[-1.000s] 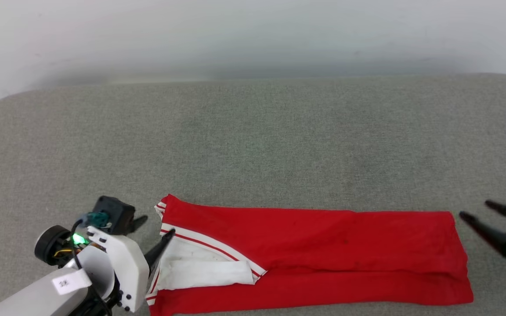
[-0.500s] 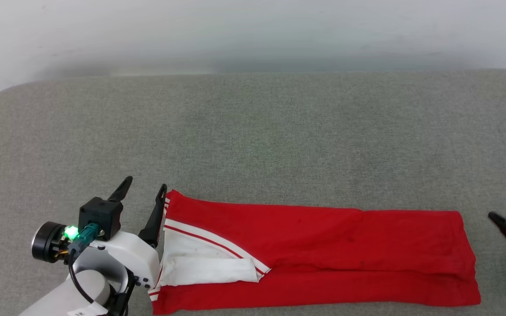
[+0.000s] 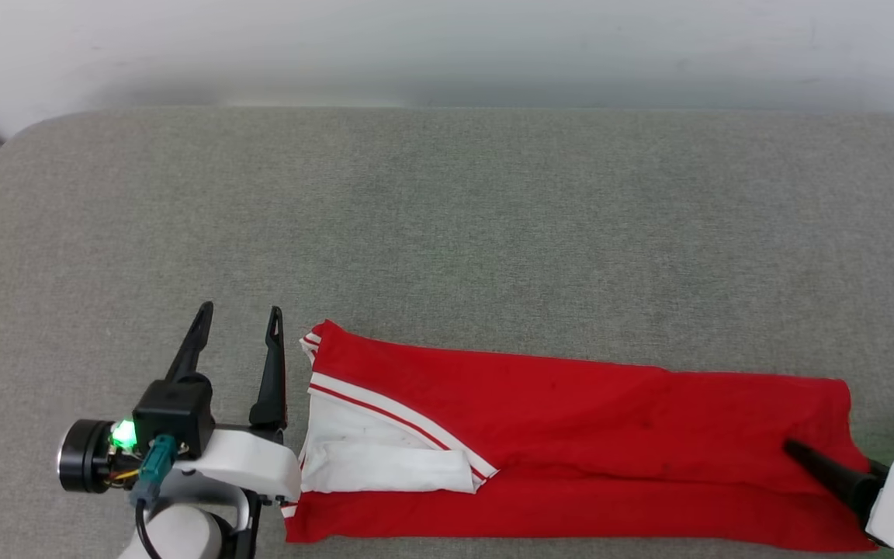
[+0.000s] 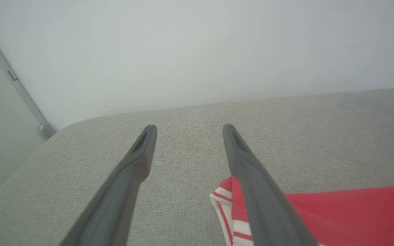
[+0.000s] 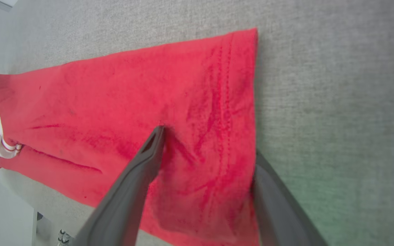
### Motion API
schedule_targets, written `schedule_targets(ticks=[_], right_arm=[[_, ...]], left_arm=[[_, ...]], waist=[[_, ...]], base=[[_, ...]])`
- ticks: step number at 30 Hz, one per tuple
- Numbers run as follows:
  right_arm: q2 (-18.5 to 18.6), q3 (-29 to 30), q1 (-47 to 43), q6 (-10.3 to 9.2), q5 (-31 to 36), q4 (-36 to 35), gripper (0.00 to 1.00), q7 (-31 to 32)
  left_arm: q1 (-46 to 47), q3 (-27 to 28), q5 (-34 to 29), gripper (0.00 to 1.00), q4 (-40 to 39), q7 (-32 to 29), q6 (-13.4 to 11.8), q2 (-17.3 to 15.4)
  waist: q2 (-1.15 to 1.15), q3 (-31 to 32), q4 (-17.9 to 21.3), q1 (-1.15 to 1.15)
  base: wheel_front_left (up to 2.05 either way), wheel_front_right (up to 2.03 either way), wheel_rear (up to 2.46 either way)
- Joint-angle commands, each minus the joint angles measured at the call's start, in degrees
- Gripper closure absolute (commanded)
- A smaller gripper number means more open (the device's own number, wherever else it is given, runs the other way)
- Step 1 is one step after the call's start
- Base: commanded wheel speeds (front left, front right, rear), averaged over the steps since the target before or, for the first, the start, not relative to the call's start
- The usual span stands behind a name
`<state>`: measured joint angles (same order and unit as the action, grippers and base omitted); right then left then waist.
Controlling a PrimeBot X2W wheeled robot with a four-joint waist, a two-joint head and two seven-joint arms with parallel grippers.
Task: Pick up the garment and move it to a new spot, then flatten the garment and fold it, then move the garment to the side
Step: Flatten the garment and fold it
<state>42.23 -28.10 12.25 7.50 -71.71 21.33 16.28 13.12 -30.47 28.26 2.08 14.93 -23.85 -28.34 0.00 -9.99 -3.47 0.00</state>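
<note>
Grey fabric surface [image 3: 493, 233], white wall [image 3: 447, 46] behind; folded garment [image 3: 610, 419]; left fingers [image 3: 268, 388], right fingers [image 5: 133, 184] wide.

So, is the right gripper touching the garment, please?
Touching. The right wrist view shows the right gripper with one fingertip denting the garment, the other beneath its hem.

L tool [image 3: 239, 313] near left, spread wide, pointing far. R tool [image 5: 207, 143] near right, wide too, pointing left.

right fingers [image 5: 132, 184] now astride garment [image 3: 571, 404] hem
</note>
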Motion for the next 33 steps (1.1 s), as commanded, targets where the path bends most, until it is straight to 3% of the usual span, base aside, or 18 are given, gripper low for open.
schedule_targets(ticks=[1,8,9,10,16,26,33], right_arm=[[-1.30,-1.11,-1.12,-0.02,-0.55,0.04,0.00,1.11],[-3.65,-4.20,-0.64,-0.02,-1.42,-0.49,0.00,3.15],[-3.60,-4.37,-0.61,-0.02,-1.38,-0.38,0.73,3.09],[-3.45,-4.50,-0.44,-0.02,-0.89,-0.22,1.00,2.76],[-1.61,-3.53,0.83,-0.02,-0.08,0.73,1.00,0.52],[5.33,-0.52,-1.30,-0.03,-1.13,2.21,1.00,-2.14],[8.75,-0.44,-3.56,-0.02,-1.67,-2.61,1.00,-1.21]], left_arm=[[-1.57,1.83,-1.64,0.00,-0.30,0.37,0.78,1.61],[-5.33,8.20,-7.29,0.00,-0.44,0.33,4.45,7.30],[-5.65,8.97,-7.99,0.00,-0.26,0.32,5.01,7.93],[-5.89,9.86,-8.67,0.00,-0.28,0.33,5.43,8.73],[-8.25,14.26,-13.05,0.00,-0.64,0.33,7.81,11.79],[-11.88,20.00,-18.37,0.00,-2.29,0.33,10.62,15.23],[-14.31,22.68,-20.45,0.00,-3.50,0.33,11.70,17.18]], waist=[[0.00,-0.22,-0.48,0.00],[0.00,-0.18,-1.29,0.00],[0.00,-0.12,-1.38,0.00],[0.00,-0.05,-1.45,0.00],[0.00,1.09,-1.42,0.00],[0.00,3.70,-0.85,0.00],[0.00,4.99,-0.32,0.00]], base=[[0.00,0.00,0.00],[0.00,0.00,0.00],[0.00,0.00,0.00],[0.00,0.00,0.00],[0.00,0.00,0.00],[0.00,0.00,0.00],[0.00,0.00,0.00]])
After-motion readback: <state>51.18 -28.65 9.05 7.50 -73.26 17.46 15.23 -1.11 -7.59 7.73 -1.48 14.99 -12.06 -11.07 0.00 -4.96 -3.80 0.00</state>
